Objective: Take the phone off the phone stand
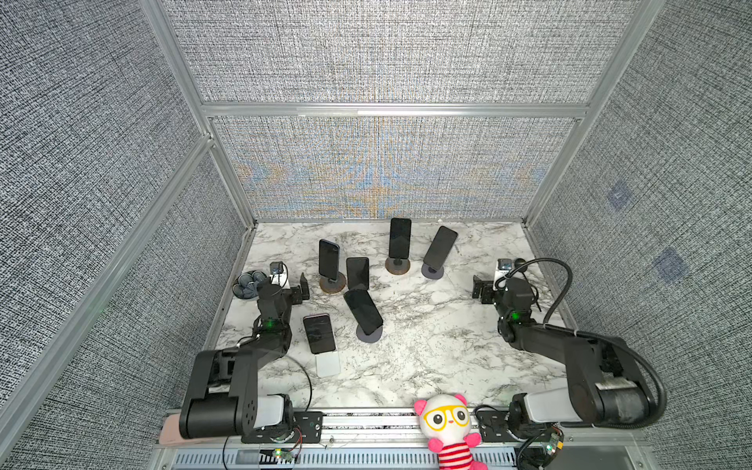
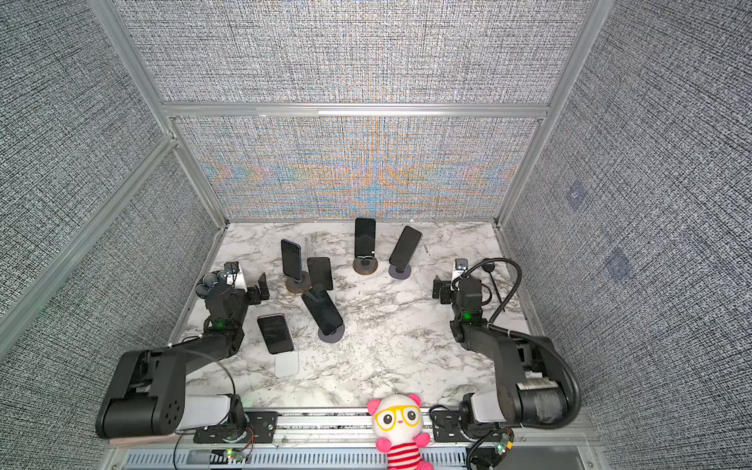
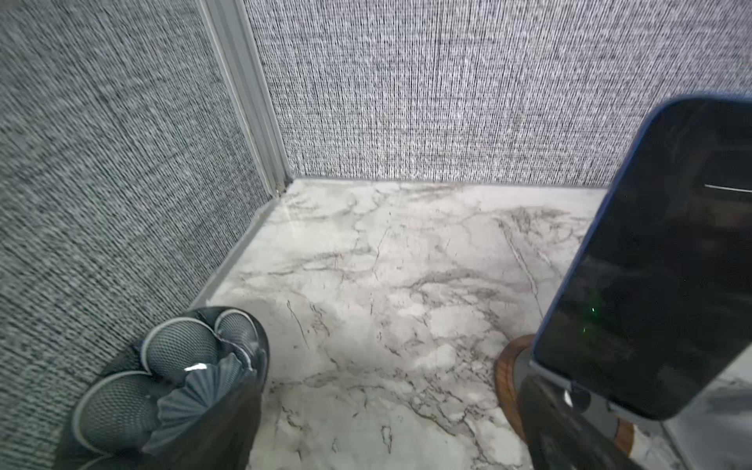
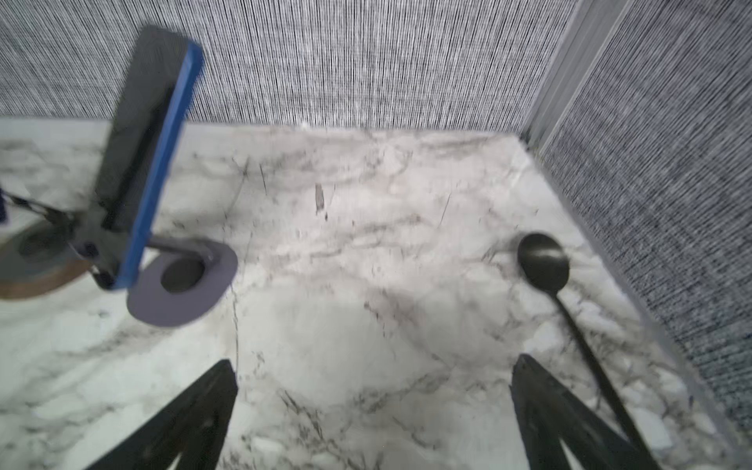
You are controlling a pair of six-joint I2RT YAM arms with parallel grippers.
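The job has not started yet. Six phones are propped up on the tabletop (image 1: 427, 358), and none has been lifted off. The phone with the blue edge (image 1: 329, 260) stands on a round stand with a wooden rim (image 1: 325, 287), near the left arm (image 1: 270, 321). The left jaws are wide open and hold nothing. They hang just beside that phone. The right arm (image 1: 517, 313) waits at the other side. Its jaws are wide open and empty too, well apart from any phone. One phone must be grabbed and pulled off its stand, so all of the work is left. It looks like a tight spot. A second phone (image 1: 357, 273) stands just beside the blue one, and a tilted phone (image 1: 363, 311) on a grey round stand (image 1: 369, 334) leans right in front. A bump could knock them over. A dark bowl (image 1: 240, 291) with grey mesh things sits close to the left jaws. A black spoon (image 4: 545, 260) lies by the right jaws. A pink and white plush toy (image 1: 445, 423) sits at the front edge, out of the way.
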